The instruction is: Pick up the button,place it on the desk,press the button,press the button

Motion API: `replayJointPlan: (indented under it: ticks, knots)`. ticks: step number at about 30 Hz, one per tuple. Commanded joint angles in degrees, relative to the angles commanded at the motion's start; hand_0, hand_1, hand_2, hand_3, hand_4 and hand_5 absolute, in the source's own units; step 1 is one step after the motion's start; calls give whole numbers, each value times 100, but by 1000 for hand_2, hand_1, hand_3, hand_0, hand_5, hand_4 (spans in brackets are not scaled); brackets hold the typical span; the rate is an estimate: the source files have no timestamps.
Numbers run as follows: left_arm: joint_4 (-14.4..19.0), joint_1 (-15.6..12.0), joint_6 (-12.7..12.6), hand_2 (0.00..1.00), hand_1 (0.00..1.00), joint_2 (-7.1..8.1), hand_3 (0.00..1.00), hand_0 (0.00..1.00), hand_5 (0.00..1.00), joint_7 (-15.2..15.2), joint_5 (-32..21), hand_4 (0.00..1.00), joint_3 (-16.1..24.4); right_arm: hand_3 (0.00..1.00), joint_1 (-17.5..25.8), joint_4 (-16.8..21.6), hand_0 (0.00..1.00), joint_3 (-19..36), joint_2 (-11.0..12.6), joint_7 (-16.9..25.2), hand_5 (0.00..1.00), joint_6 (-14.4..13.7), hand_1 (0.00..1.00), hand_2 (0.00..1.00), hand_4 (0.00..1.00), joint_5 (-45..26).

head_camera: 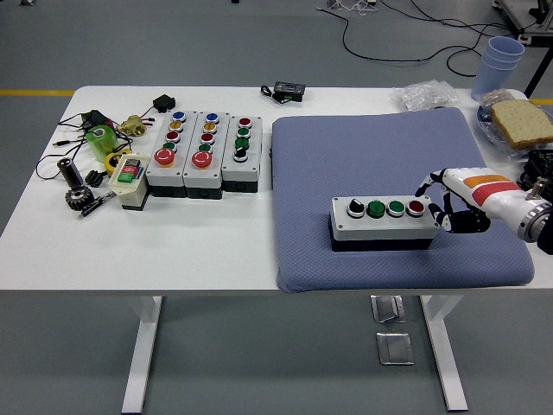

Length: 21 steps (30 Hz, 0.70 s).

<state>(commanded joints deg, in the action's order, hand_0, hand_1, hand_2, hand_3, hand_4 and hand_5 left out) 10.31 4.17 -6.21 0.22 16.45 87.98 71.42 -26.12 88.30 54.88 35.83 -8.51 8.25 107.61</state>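
The grey four-button control box with a black base sits on the blue-grey quilted mat covering the right part of the white worktop. The right hand hovers just beside the box's red-button end, fingers loosely curled, holding nothing.

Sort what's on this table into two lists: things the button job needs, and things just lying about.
Job:
button box on the blue mat
its red button
right hand, beside the box

Lying about:
three button boxes at left
yellow switch box
black adapter
plastic cups
bread slice
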Motion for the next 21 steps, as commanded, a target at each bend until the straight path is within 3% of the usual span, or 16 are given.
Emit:
replayJointPlan:
  ticks: [10, 21]
  knots:
    - [0, 2, 4, 671, 651, -5, 571, 648, 859, 9, 16, 313, 4, 669, -53, -40, 96, -229, -59, -37, 89, 4, 2, 247, 489, -35]
    - [0, -27, 14, 670, 652, -16, 571, 648, 859, 24, 76, 313, 25, 672, -190, -171, 99, -410, -299, -102, 91, 8, 2, 249, 488, -30]
